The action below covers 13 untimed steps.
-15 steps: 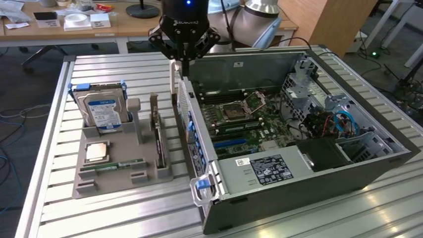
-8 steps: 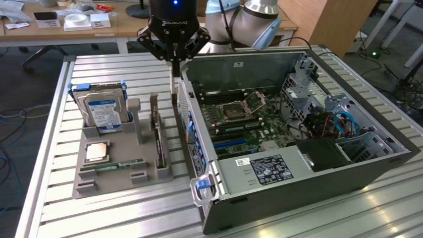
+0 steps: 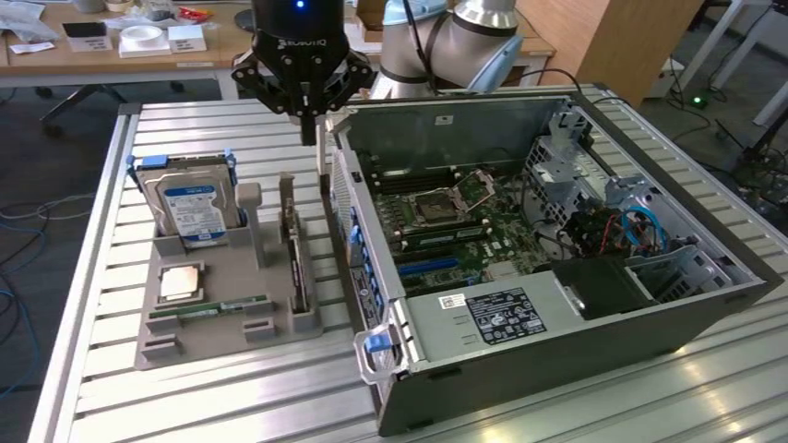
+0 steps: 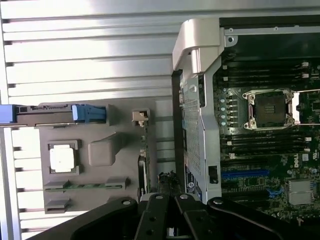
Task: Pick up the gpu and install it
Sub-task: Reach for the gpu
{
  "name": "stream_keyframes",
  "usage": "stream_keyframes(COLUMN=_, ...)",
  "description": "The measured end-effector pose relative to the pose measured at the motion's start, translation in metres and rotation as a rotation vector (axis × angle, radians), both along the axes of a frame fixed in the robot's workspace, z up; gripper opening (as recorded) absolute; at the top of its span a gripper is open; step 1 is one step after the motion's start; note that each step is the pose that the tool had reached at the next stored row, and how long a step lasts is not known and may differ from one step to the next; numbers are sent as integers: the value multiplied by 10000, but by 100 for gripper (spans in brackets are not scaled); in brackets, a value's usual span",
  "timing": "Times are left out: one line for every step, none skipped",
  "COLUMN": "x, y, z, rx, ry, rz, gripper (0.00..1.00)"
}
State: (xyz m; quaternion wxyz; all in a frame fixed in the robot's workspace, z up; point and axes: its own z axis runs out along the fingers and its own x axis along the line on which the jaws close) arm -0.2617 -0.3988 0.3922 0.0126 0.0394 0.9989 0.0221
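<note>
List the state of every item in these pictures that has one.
gripper: shut, above the tray.
gpu: on edge in its tray slot, not installed.
hard drive: upright in the tray.
memory stick: on edge in the tray.
computer case: on its side, open.

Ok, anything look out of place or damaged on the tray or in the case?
Nothing stands out. The gpu stands edge-on in its slot of the tray, the hard drive upright, and the open case shows nothing loose.
</note>
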Motion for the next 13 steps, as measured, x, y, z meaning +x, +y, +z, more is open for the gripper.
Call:
stream_keyframes(x=0, y=0, z=0, rx=0, ry=0, rz=1, gripper=11)
stream_keyframes(x=0, y=0, z=0, rx=0, ry=0, rz=2, gripper=11)
stream_keyframes(x=-1, y=0, z=0, rx=0, ry=1, rz=3, gripper=11)
stream_keyframes(x=-2, y=0, z=1, rx=-1, ry=1, rz=2, gripper=11)
stream_keyframes(x=-4, y=-1, z=0, rx=0, ry=0, rz=1, gripper=11)
stream_keyframes(x=-6, y=-4, z=0, rx=-1, ry=1, rz=0, gripper=11)
stream_keyframes(x=-8, y=-6, z=1, rx=-1, ry=1, rz=-1, gripper=11)
stream_keyframes(x=-12, y=-8, z=0, rx=-1, ry=1, rz=-1, gripper=11)
stream_keyframes(x=-24, y=-9, z=0, rx=-1, ry=1, rz=0, gripper=11)
stream_keyframes(x=-40, y=-9, z=0, rx=0, ry=0, rz=1, gripper=11)
stream_keyframes(x=-56, y=-9, z=0, rx=-1, ry=1, rz=1, gripper=11)
stream_keyframes(x=-71, y=-9, z=-1, rx=-1, ry=1, rz=1, gripper=11)
stream_keyframes(x=-81, y=-9, z=-1, rx=-1, ry=0, rz=1, gripper=11)
